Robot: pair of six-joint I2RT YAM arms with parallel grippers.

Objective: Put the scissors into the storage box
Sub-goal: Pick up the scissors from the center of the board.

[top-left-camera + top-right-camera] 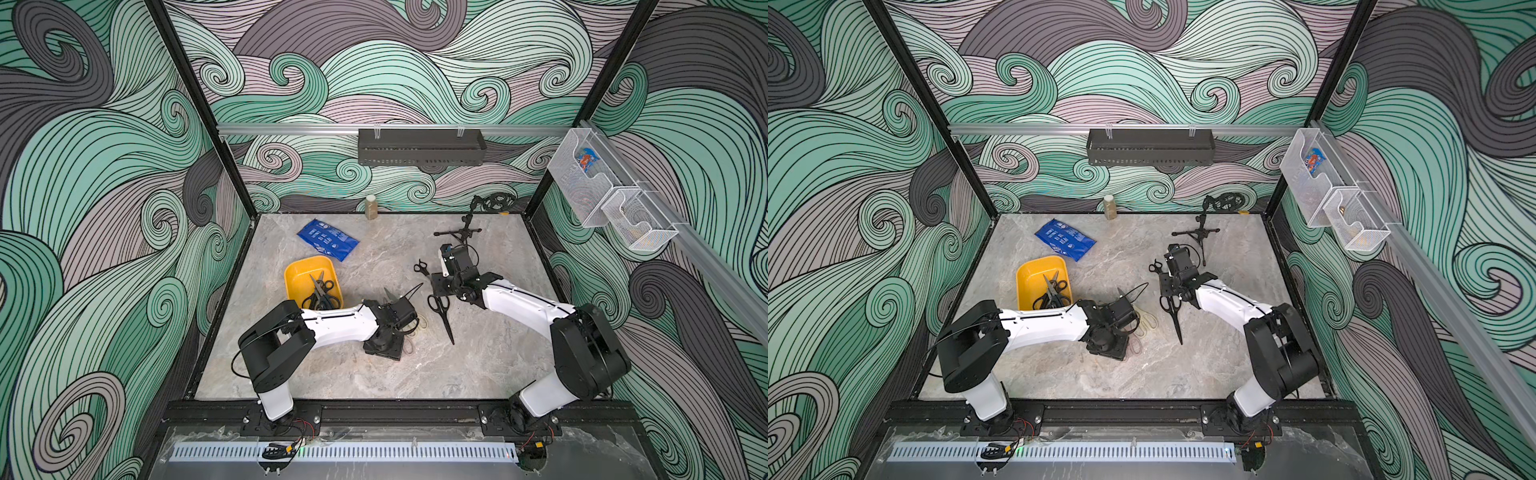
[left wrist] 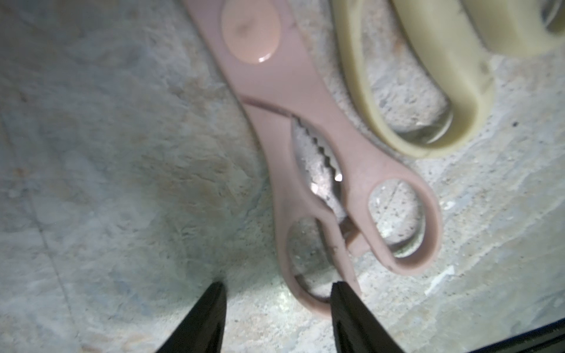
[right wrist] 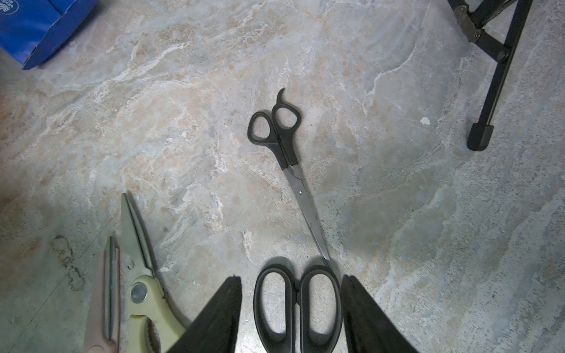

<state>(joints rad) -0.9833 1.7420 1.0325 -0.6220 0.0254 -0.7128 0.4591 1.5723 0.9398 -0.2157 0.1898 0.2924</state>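
The yellow storage box (image 1: 300,274) stands left of the table's middle in both top views, with several black-handled scissors (image 1: 319,291) inside. My left gripper (image 2: 278,287) is open low over the table. One fingertip (image 2: 337,288) stands at the handle loop of the pale pink scissors (image 2: 305,101), which lie beside the cream shears (image 2: 428,91). My right gripper (image 3: 290,279) is open well above the handles of the large black scissors (image 3: 298,305) on the table. A small black pair (image 3: 287,143) lies just beyond, its tip touching those handles.
A blue pouch (image 1: 328,240) lies behind the box and a small bottle (image 1: 371,206) stands at the back wall. A black mini tripod (image 1: 461,232) stands at the back right. A long black tray (image 1: 422,146) and white mesh baskets (image 1: 590,178) hang on the walls.
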